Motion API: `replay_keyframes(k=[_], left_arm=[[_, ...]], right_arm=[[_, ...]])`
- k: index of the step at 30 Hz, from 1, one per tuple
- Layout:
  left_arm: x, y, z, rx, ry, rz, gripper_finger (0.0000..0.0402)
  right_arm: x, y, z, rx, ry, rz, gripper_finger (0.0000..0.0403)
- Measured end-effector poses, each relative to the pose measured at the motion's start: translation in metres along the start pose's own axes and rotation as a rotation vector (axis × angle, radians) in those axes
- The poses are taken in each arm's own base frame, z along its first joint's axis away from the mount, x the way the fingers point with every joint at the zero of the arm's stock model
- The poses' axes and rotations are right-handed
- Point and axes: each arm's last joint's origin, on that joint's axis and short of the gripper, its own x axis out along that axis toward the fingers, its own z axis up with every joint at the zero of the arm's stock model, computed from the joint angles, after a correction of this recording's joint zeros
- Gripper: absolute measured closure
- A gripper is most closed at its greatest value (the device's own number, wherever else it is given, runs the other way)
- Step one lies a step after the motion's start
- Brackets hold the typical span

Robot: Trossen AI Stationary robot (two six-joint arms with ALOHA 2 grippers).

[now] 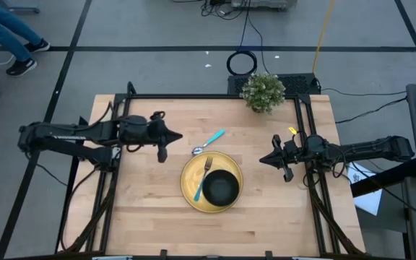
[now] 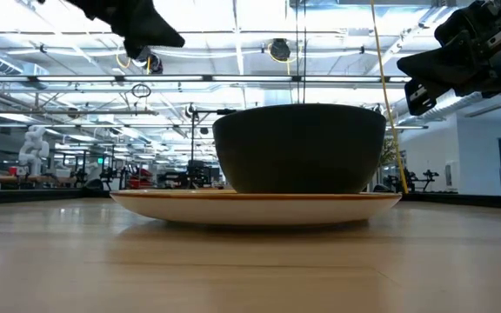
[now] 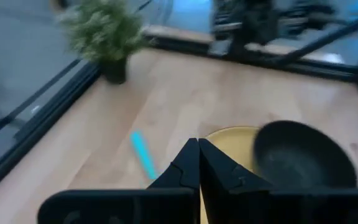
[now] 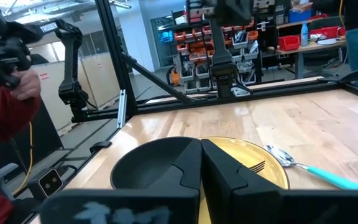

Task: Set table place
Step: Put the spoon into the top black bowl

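The yellow plate [image 1: 193,193] lies flat on the wooden table [image 1: 266,224], near its middle. A black bowl [image 1: 222,188] stands on the plate's right half. A fork [image 1: 204,175] with a blue handle lies on the plate's left half. A spoon [image 1: 206,143] with a teal handle lies on the table just beyond the plate's far rim. My left gripper [image 1: 178,137] hangs shut in the air to the far left of the plate, touching nothing. My right gripper [image 1: 263,160] waits shut at the table's right side, level and clear of everything.
A small potted plant [image 1: 263,92] stands at the far edge, right of centre. Black rails [image 1: 123,108] run along the table's edges. A person's legs [image 1: 9,32] show on the floor at the far left, and a red sleeve [image 4: 5,130] shows beyond the table.
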Motion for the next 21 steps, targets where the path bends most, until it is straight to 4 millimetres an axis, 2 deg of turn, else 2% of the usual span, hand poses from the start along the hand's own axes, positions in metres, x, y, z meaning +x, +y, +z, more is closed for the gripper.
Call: replay_keyframes(k=[6, 12, 17, 21], left_arm=[[0.002, -0.003, -0.012, 0.087, -0.162, -0.150, 0.0401], [0.001, -0.003, -0.015, 0.097, -0.143, -0.189, 0.0401], [0.000, -0.008, -0.015, 0.217, -0.168, -0.344, 0.0401], [0.000, -0.008, -0.012, 0.244, -0.199, -0.346, 0.0401]], right_arm=[[0.000, 0.000, 0.000, 0.000, -0.002, 0.000, 0.0403], [0.000, 0.000, 0.001, 0.001, -0.007, 0.002, 0.0403], [0.000, 0.000, 0.001, 0.000, -0.007, 0.001, 0.0403], [0.000, 0.000, 0.001, 0.000, -0.007, 0.002, 0.0403]])
